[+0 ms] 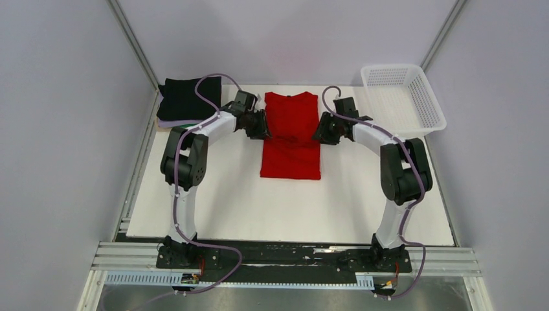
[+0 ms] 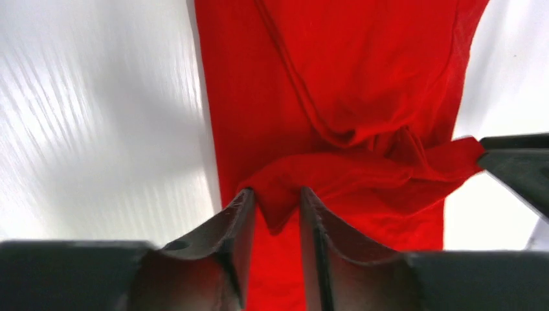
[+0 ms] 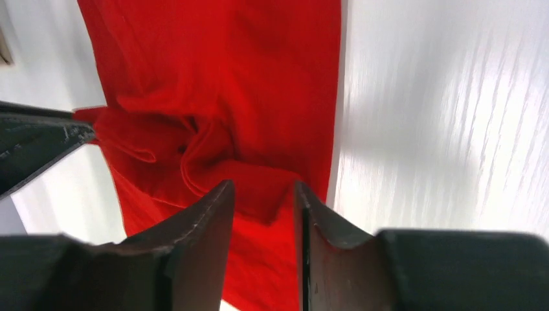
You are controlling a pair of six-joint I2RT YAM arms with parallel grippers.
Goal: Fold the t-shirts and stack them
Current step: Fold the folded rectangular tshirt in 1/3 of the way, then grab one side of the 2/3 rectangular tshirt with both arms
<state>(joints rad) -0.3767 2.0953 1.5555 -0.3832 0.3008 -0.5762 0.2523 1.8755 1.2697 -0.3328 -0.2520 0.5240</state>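
the red t-shirt (image 1: pixel 291 146) lies flat at the far middle of the white worktop (image 1: pixel 259 207), folded lengthways into a narrow strip. its neck end is to the back and its hem towards the arms. across its upper middle the cloth is gathered into a rumpled ridge running from side to side.

the left claw (image 2: pixel 275 194) is at the shirt's left edge, low over the worktop. its jaws are parted a little, with the left end of that ridge lying in the gap. i cannot tell whether the pads touch it. the right claw (image 3: pixel 262 189) faces it at the shirt's right edge. it is parted about as far, with the other end of the ridge between its fingers.

at the far left corner sits a stack of folded shirts. a black one (image 1: pixel 184 97) is on top, with a lilac edge (image 1: pixel 167 121) and a green edge (image 1: pixel 188 126) showing beneath. a white mesh basket (image 1: pixel 388 67) stands at the far right corner, well apart from the red shirt.
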